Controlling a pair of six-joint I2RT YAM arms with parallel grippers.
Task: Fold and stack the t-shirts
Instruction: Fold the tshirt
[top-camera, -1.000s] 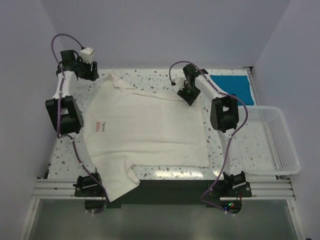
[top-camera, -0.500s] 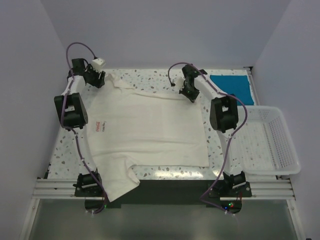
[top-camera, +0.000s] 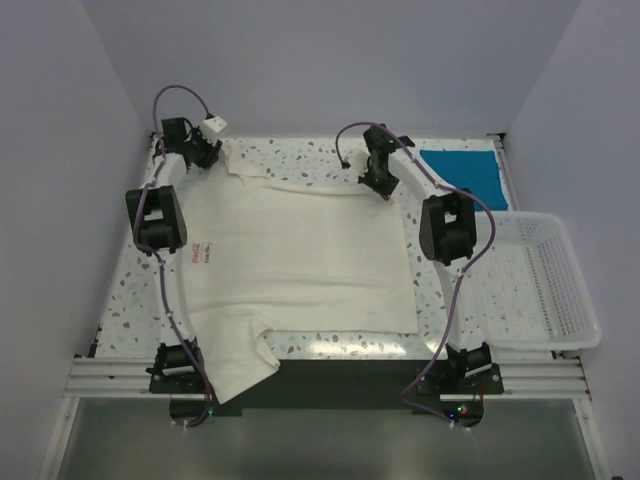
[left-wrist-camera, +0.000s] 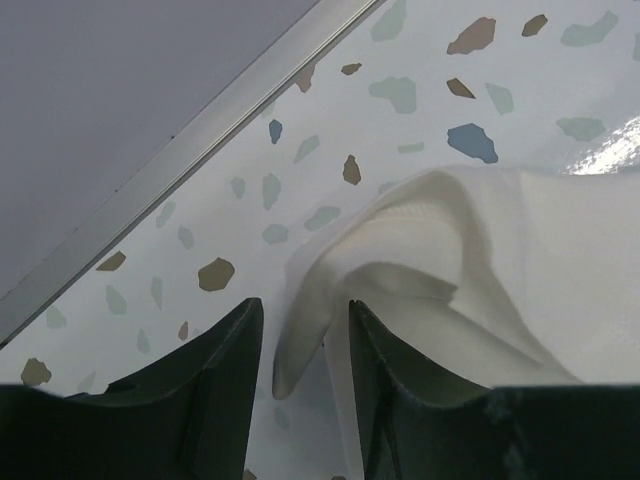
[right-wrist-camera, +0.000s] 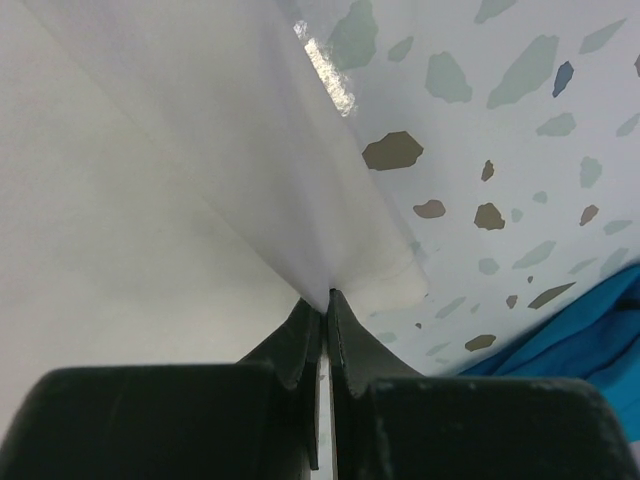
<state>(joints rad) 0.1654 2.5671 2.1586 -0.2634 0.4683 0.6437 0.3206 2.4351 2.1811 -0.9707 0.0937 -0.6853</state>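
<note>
The cream-white t-shirt (top-camera: 300, 250) lies spread flat on the speckled table, with a sleeve hanging over the near edge. Only a small red mark and a black one show, near its left edge. My left gripper (top-camera: 213, 150) is at the far left corner; in the left wrist view it (left-wrist-camera: 305, 310) is open, with a fold of the shirt's sleeve (left-wrist-camera: 480, 260) lying between its jaws. My right gripper (top-camera: 375, 183) is at the shirt's far right corner. In the right wrist view it (right-wrist-camera: 325, 295) is shut on the white shirt's edge (right-wrist-camera: 150, 200). The teal-blue t-shirt (top-camera: 462, 170) lies folded at the far right.
A white lattice basket (top-camera: 540, 343) stands off the table's right side. The table's metal rail (left-wrist-camera: 200, 140) and the wall run close behind the left gripper. The teal shirt (right-wrist-camera: 590, 330) lies just right of the right gripper.
My left arm has swung right and down, bringing its gripper up to the shirt's far left sleeve. My right gripper has crept slightly farther back and closed on the shirt.
</note>
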